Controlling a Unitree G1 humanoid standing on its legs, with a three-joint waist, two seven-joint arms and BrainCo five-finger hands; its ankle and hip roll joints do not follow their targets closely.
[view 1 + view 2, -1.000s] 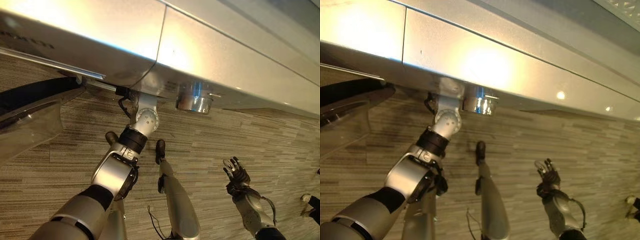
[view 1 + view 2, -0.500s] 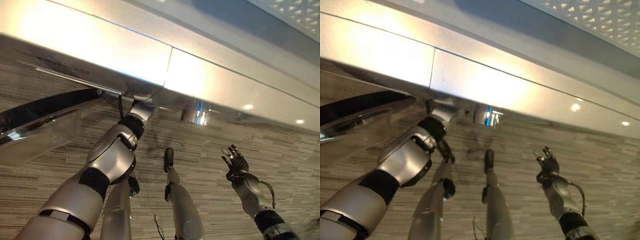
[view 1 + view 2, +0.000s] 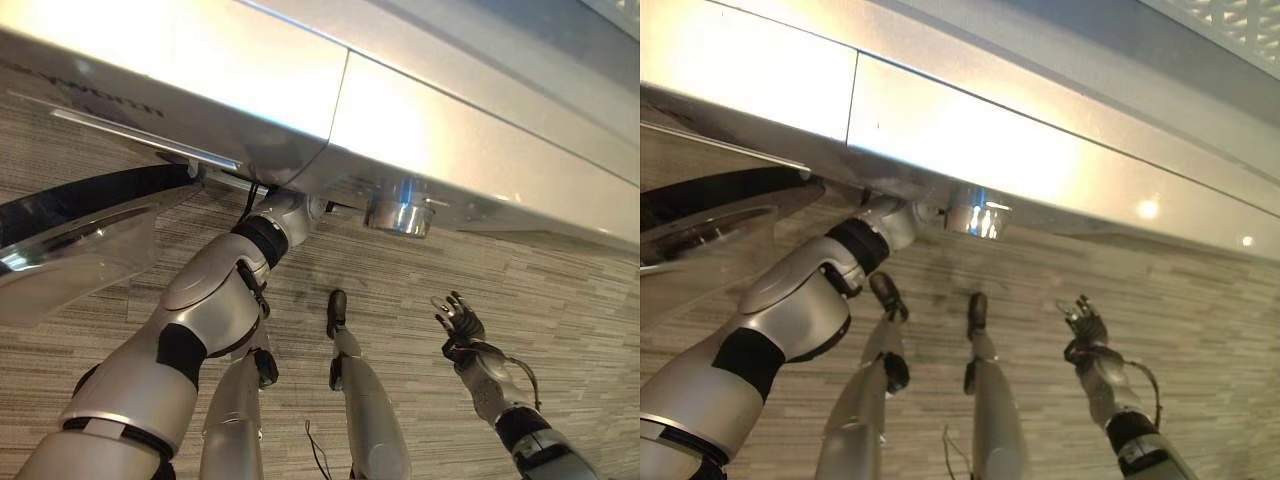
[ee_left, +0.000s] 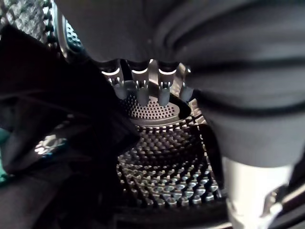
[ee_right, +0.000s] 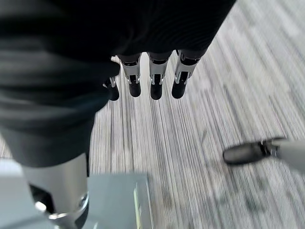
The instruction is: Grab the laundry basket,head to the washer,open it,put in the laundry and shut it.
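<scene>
The left arm reaches into the washer [image 3: 250,90], whose door [image 3: 70,240] hangs open. Inside the perforated drum [image 4: 167,167], the left hand [image 4: 143,88] has relaxed fingers beside dark laundry [image 4: 57,143]. The right hand [image 3: 458,322] hovers spread above the carpet [image 3: 560,300].

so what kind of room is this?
Likely a laundry area, possibly a showroom or lab: a silver washer with its door swung open, dark laundry in the perforated drum, and striped grey carpet rather than tile.
</scene>
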